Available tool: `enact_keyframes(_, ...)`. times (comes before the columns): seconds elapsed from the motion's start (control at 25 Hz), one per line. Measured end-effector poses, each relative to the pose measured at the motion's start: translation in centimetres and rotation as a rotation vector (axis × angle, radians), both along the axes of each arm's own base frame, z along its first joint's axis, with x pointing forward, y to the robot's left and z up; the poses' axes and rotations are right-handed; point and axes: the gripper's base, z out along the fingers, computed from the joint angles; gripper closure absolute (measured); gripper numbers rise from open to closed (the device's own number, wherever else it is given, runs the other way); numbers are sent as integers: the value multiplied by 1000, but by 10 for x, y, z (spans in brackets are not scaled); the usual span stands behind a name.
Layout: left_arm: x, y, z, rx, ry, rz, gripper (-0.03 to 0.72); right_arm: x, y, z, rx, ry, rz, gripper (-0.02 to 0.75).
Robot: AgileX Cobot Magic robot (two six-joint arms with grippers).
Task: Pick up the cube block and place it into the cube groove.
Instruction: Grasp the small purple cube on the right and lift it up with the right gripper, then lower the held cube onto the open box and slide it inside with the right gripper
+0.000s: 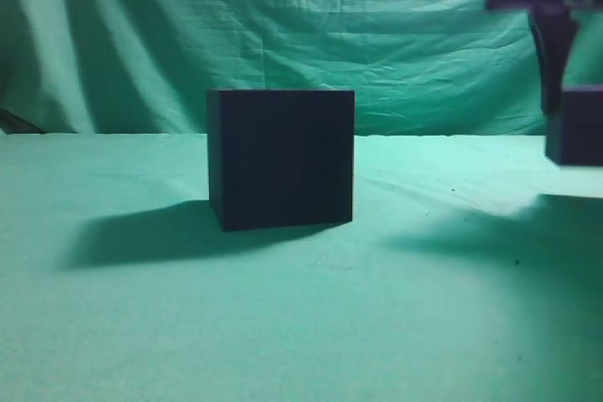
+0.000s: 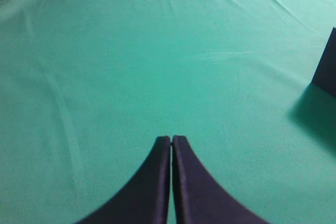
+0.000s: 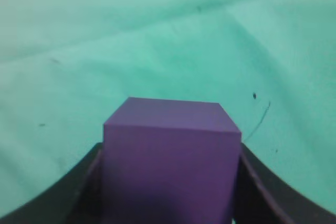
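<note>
Your left gripper point(image 2: 171, 139) idles with jaws pressed together over bare cloth. The cube groove point(image 1: 281, 159) sits mid-table. At far right, your right gripper point(image 3: 170, 182) clamps the cube block point(image 1: 575, 124) aloft; next, carry it leftward over the groove's top.

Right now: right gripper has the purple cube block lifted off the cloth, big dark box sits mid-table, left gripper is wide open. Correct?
Not quite: the left gripper is shut, fingertips together, per the left wrist view. The rest holds: the right gripper holds the cube block off the cloth, and the big dark box sits mid-table.
</note>
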Motion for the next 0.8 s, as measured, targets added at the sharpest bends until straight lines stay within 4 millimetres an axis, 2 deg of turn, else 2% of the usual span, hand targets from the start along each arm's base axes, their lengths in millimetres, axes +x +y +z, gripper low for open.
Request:
enact_keyframes(0.16, 0, 0, 0, 0, 0, 0, 688, 0, 27, 46, 3, -69, 175, 305)
enact_keyframes(0.28, 0, 0, 0, 0, 0, 0, 688, -12, 66, 76, 15, -94, 329, 305)
enact_keyframes(0.4, 0, 0, 0, 0, 0, 0, 688, -31, 105, 94, 29, -106, 471, 305)
enact_keyframes(0.56, 0, 0, 0, 0, 0, 0, 688, -52, 149, 101, 45, -122, 633, 305)
enact_keyframes(0.64, 0, 0, 0, 0, 0, 0, 688, -56, 165, 96, 39, -111, 690, 305)
enact_keyframes(0.8, 0, 0, 0, 0, 0, 0, 688, -53, 185, 78, 20, -75, 751, 305)
